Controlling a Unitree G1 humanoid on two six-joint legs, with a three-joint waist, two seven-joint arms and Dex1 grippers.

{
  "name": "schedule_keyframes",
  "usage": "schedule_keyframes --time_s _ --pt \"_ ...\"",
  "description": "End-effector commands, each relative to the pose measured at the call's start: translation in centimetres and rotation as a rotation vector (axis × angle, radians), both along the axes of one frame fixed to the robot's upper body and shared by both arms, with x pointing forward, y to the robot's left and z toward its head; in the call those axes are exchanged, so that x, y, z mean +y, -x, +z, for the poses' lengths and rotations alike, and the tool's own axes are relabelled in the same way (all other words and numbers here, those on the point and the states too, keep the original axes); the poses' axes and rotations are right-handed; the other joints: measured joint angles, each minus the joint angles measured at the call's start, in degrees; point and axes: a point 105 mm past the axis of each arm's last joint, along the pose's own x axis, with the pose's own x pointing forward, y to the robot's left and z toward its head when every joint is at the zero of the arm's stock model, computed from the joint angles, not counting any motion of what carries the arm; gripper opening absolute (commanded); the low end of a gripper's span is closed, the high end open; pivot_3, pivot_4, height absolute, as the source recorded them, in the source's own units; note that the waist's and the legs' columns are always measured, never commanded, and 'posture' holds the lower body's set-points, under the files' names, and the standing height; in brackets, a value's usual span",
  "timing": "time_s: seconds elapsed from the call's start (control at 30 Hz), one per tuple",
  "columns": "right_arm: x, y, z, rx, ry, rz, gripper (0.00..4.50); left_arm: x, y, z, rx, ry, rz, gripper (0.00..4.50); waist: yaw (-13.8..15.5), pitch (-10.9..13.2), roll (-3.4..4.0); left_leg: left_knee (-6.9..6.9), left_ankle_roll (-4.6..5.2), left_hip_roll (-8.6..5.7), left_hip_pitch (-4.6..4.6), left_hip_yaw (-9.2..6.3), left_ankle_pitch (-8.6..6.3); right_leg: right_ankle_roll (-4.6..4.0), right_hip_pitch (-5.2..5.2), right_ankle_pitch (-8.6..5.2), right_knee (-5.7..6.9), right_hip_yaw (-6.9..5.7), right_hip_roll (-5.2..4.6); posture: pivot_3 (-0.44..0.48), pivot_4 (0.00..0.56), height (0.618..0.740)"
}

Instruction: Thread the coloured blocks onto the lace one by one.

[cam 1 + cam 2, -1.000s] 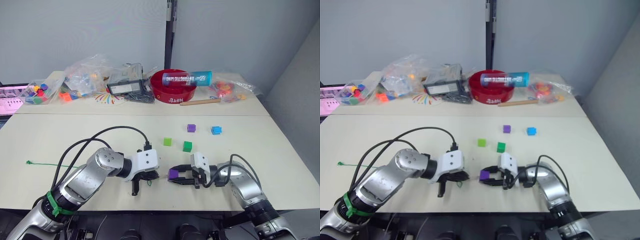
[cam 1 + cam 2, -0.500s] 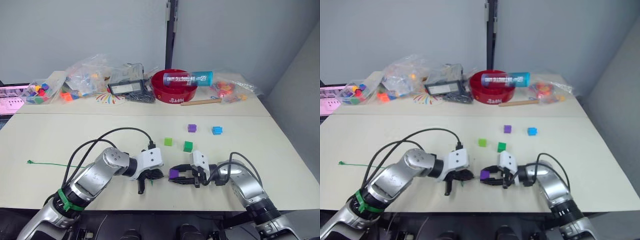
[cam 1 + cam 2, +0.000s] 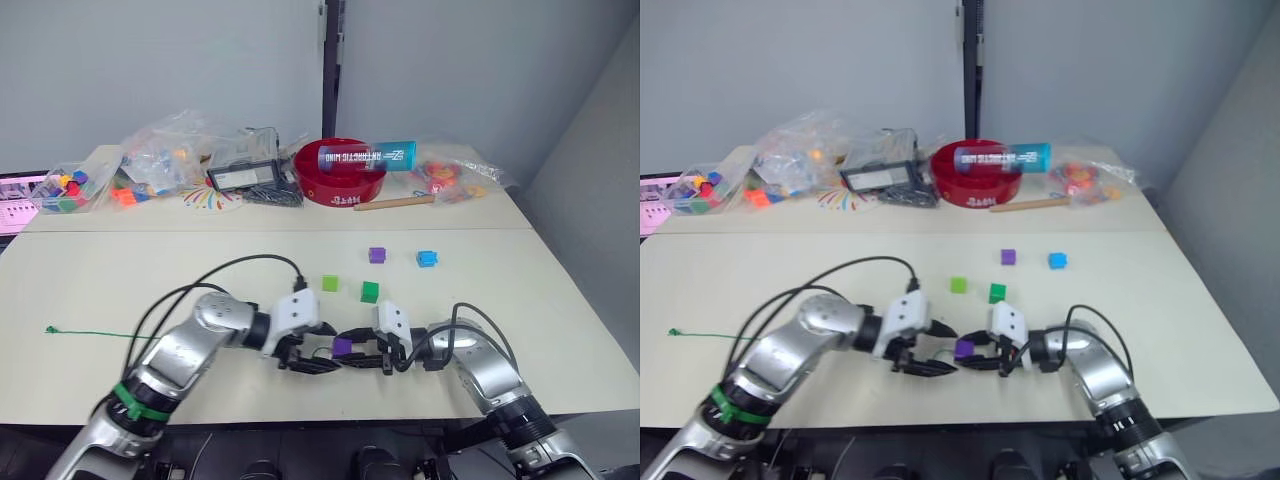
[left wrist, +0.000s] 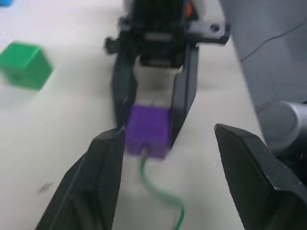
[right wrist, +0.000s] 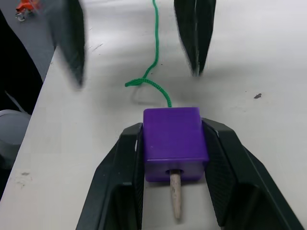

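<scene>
Now the left hand (image 3: 318, 352) has turned slightly, still facing the right hand (image 5: 173, 158), fingers spread wide and empty. Right hand stays clamped on a purple block (image 5: 174, 142), the lace (image 5: 152, 62) running through it, its pale tip (image 5: 175, 197) poking out toward the wrist. Both hands lie low, tips nearly meeting, lace trailing off between the left fingers.
</scene>
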Motion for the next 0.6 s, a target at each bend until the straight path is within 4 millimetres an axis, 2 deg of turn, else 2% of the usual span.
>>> schedule_keyframes --time_s 0.03,0.13,0.2,0.43,0.6 --pt "-1.3 0.4 -2.4 0.077 0.087 -0.041 1.18 2.0 0.1 0.3 -0.029 -0.014 0.01 2.94 0.02 0.0 -0.01 0.0 0.0 0.01 0.0 0.0 0.0 0.0 0.01 0.0 -0.02 0.0 0.0 0.0 0.15 0.731" --pt "-1.5 0.4 -2.2 0.076 0.088 -0.041 1.18 3.2 0.0 -0.6 -0.038 -0.045 0.04 2.94 0.27 0.0 -0.01 0.0 0.0 -0.02 -0.02 0.02 0.0 -0.01 0.01 0.0 -0.06 0.0 -0.05 0.0 0.15 0.731" --pt "-1.5 0.5 -2.1 0.075 0.089 -0.044 1.18 3.2 0.2 -1.2 -0.023 -0.04 0.044 2.94 0.39 0.0 -0.02 0.01 0.0 -0.03 -0.04 0.02 0.0 -0.01 0.02 0.01 -0.08 -0.01 -0.06 0.0 0.15 0.731" --pt "-1.6 0.4 -1.9 0.07 0.093 -0.061 1.18 1.5 0.7 -2.1 0.004 0.014 0.053 2.94 0.38 0.01 -0.02 0.01 0.0 -0.04 -0.05 0.02 0.0 0.0 0.02 0.01 -0.08 -0.01 -0.07 0.0 0.15 0.731" --pt "-1.5 0.4 -1.1 0.055 0.081 -0.084 1.18 0.6 0.0 -3.8 0.024 -0.008 0.111 2.94 0.51 0.01 -0.02 0.01 0.0 -0.05 -0.06 0.01 0.0 -0.01 0.01 0.01 -0.07 -0.01 -0.08 0.0 0.15 0.731"
